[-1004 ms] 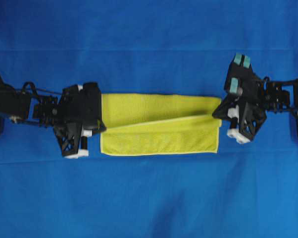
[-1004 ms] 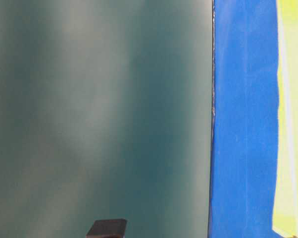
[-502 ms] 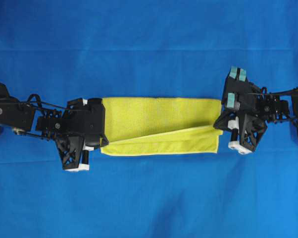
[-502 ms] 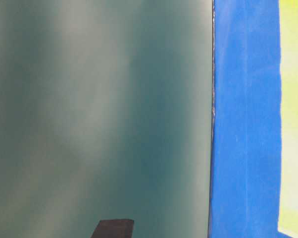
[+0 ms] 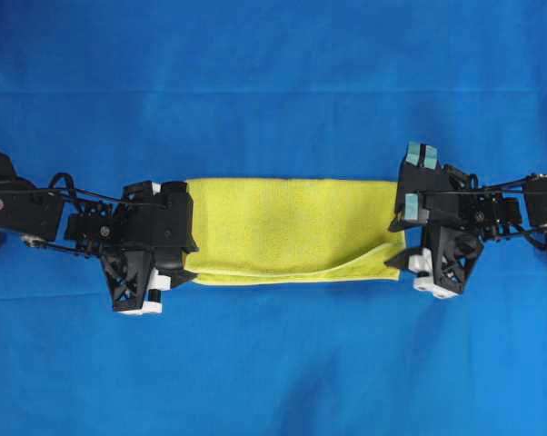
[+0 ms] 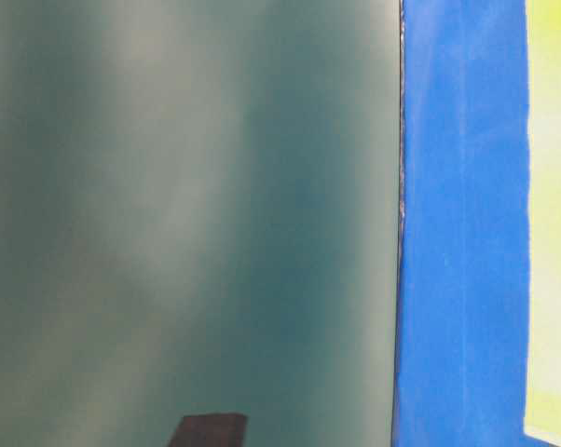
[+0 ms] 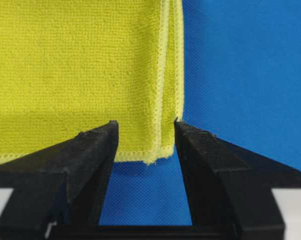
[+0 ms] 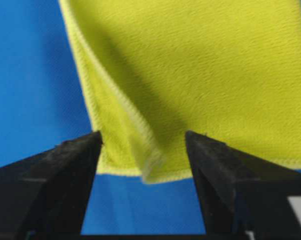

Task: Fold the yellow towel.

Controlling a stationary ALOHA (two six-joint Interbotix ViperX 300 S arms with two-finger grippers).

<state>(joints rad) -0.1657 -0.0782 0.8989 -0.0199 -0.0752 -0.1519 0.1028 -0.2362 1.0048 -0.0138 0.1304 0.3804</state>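
Releasing the folded towel (image 5: 292, 227) lying flat between them, left gripper (image 7: 145, 131) and right gripper (image 8: 143, 142) stand spread at its end corners; best withdrawn straight back, avoiding snagging hems.

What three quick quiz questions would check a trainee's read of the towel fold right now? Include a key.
1. True or false: the yellow towel lies as a folded strip on the blue cloth.
2. In the wrist views, how do the left gripper and right gripper stand? A) both clamped on the hem B) both with jaws apart, a towel corner between them C) one clamped, one apart
3. Which end of the towel has a layer lying less flat, in the overhead view?

Key:
1. True.
2. B.
3. The end by the right gripper, where the top layer's corner puckers up.
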